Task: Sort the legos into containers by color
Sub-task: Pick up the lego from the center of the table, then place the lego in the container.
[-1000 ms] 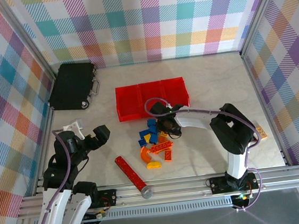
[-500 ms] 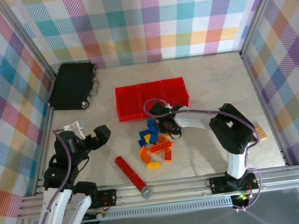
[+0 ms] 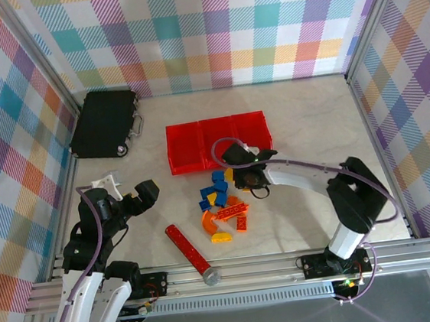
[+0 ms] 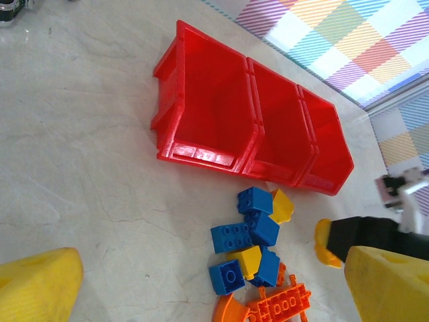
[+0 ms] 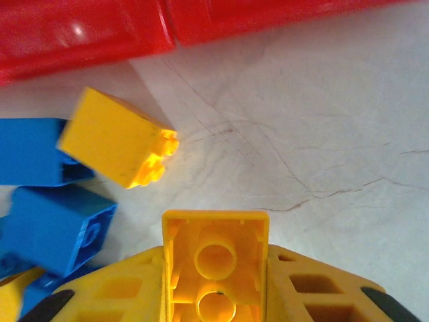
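Observation:
The legos (image 3: 219, 200) lie in a loose pile of blue, yellow and orange bricks just in front of the containers (image 3: 199, 156), three joined red bins. My right gripper (image 3: 246, 178) hangs at the pile's right edge, near the bins' front wall. It is shut on a yellow brick (image 5: 216, 251), whose hollow underside faces the camera between the fingers (image 5: 322, 288). Another yellow brick (image 5: 117, 144) and blue bricks (image 5: 53, 228) lie to its left below the red bin wall (image 5: 80, 27). My left gripper (image 3: 125, 188) stands open and holds nothing, well left of the pile (image 4: 251, 231) and bins (image 4: 201, 100).
A black case (image 3: 105, 122) with a handle sits at the back left. A long red cylinder (image 3: 190, 252) with a grey end lies in front of the pile. One small brick (image 3: 375, 192) rests alone by the right frame. Checked walls close in three sides.
My right gripper has shut on the yellow brick and drawn back a little toward the bins, and its elbow has swung right. The left arm has not moved.

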Robot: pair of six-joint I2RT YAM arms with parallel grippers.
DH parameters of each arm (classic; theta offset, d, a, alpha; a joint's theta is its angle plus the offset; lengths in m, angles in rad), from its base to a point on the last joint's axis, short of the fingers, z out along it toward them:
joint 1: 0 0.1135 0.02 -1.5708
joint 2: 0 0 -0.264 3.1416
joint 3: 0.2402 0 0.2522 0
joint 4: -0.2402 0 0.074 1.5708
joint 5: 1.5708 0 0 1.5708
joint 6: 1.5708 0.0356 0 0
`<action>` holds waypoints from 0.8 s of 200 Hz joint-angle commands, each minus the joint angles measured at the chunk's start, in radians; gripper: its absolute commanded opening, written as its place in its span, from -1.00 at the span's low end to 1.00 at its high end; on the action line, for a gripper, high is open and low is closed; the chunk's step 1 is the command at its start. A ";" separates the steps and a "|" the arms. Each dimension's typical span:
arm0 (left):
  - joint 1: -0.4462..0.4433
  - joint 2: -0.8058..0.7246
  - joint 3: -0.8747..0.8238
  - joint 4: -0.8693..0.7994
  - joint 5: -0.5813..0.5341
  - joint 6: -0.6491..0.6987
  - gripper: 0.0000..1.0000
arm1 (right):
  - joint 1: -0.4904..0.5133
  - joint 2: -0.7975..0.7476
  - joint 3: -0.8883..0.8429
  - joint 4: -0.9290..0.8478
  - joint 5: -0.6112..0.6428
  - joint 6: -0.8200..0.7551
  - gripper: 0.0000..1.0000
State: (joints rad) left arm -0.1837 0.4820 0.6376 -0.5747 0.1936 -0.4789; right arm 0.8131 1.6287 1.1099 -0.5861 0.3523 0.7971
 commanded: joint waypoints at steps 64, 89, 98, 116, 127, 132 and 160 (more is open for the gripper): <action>-0.008 0.005 0.014 -0.026 0.009 0.000 0.99 | -0.210 -0.062 0.265 -0.032 -0.159 -0.462 -0.30; -0.009 0.003 0.013 -0.024 0.007 -0.001 0.99 | -0.312 0.031 0.375 -0.059 -0.291 -0.530 -0.32; -0.009 0.002 0.014 -0.027 0.007 -0.002 0.99 | -0.334 0.069 0.414 -0.076 -0.310 -0.560 -0.31; -0.010 0.003 0.023 -0.041 0.006 -0.004 0.99 | -0.365 0.147 0.484 -0.113 -0.338 -0.602 -0.32; -0.010 0.001 0.028 -0.051 0.005 -0.005 0.99 | -0.381 0.189 0.516 -0.130 -0.344 -0.608 -0.30; -0.010 -0.001 0.031 -0.056 0.004 -0.005 0.99 | -0.389 0.209 0.524 -0.134 -0.354 -0.606 -0.30; -0.010 -0.018 0.043 -0.086 -0.028 -0.014 0.99 | -0.417 0.290 0.562 -0.141 -0.403 -0.604 -0.29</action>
State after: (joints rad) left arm -0.1841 0.4862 0.6388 -0.6128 0.1905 -0.4797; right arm 0.4110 1.8706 1.6279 -0.6769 0.0242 0.2367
